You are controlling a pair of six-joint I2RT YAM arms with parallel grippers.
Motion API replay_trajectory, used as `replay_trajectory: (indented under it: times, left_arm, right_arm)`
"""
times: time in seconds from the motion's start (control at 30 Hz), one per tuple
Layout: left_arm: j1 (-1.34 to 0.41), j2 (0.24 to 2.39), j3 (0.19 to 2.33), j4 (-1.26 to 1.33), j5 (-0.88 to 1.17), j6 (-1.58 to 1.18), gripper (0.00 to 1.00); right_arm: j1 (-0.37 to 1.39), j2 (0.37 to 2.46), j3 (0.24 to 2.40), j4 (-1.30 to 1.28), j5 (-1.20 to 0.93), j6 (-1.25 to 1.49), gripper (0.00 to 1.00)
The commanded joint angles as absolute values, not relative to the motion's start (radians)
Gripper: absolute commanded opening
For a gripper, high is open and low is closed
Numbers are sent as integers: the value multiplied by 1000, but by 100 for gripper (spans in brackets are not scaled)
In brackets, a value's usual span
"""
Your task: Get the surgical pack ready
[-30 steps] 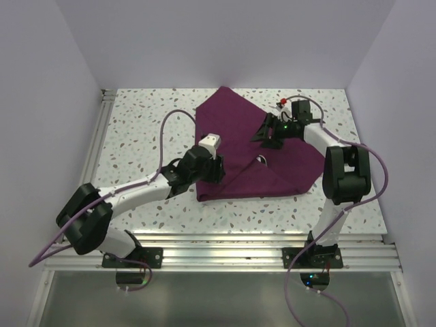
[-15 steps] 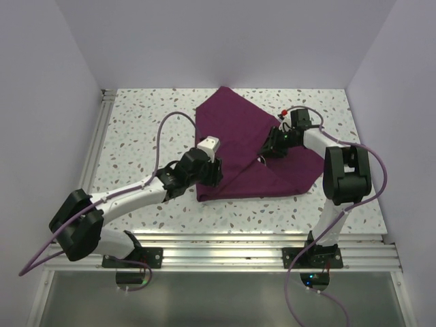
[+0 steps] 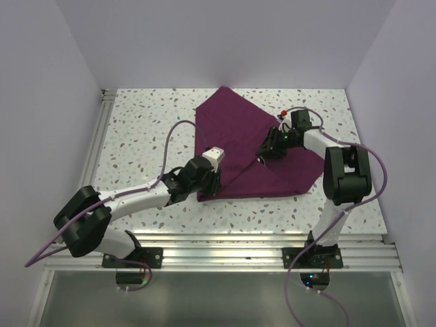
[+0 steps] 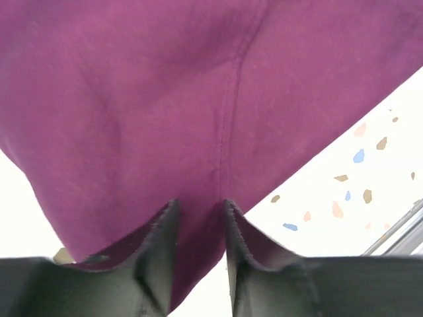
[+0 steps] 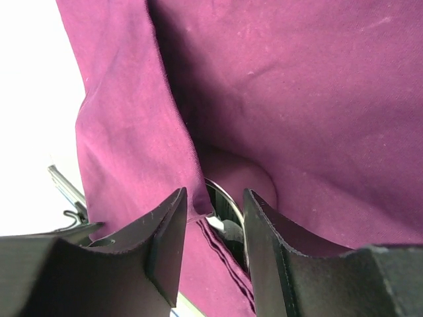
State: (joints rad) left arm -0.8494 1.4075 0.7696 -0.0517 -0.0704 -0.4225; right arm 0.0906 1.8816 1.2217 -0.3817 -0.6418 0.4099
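The partly folded deep plum-purple woven cloth sheet [image 3: 235,126] lies on the speckled counter [image 3: 136,122]. The left jaws have shifted to its near-left corner and are closing above the cloth. The right jaws have dropped astride an inner hem, grip unclear; another fold seems imminent

I count one surgical pack [image 3: 235,129], a single purple sheet. Two arms: left arm [image 3: 136,201] and right arm [image 3: 344,174]. One gripper each: left gripper [image 3: 208,185], right gripper [image 3: 261,158]. Two purple cables, left cable [image 3: 167,143] and right cable [image 3: 383,184]. One speckled table [image 3: 150,129]. One shiny metal rim [image 5: 223,198] at the cloth edge.
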Motion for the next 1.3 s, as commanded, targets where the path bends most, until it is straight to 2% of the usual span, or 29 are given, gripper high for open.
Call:
replay_trajectory:
  times: [0.0,0.2,0.3,0.57,0.6,0.67,0.73,1.03,1.27]
  left_arm:
    - [-856,1419,744,28,-29,-405,33]
    - [-856,1433,721,74,-5,-416,17]
    - [-856,1436,709,83,26,-417,14]
    - [-856,1445,678,118,61,-416,8]
    - [-856,1443,675,123,66,-416,7]
    - [-856,1437,669,126,74,-414,6]
    - [-856,1437,660,132,78,-414,6]
    - [-857,1440,633,179,95,-414,4]
    - [-856,1437,676,143,72,-402,7]
  right_arm:
    - [95,1815,1212,-368,-701,422,42]
    - [97,1821,1215,-365,-719,416,32]
    - [97,1825,1215,-359,-726,419,24]
    - [101,1838,1209,-339,-733,425,18]
    - [101,1841,1212,-341,-730,420,19]
    - [101,1854,1226,-351,-726,414,32]
    - [101,1864,1230,-351,-727,414,36]
    - [109,1850,1169,-258,-758,471,34]
    - [140,1862,1151,-229,-761,494,43]
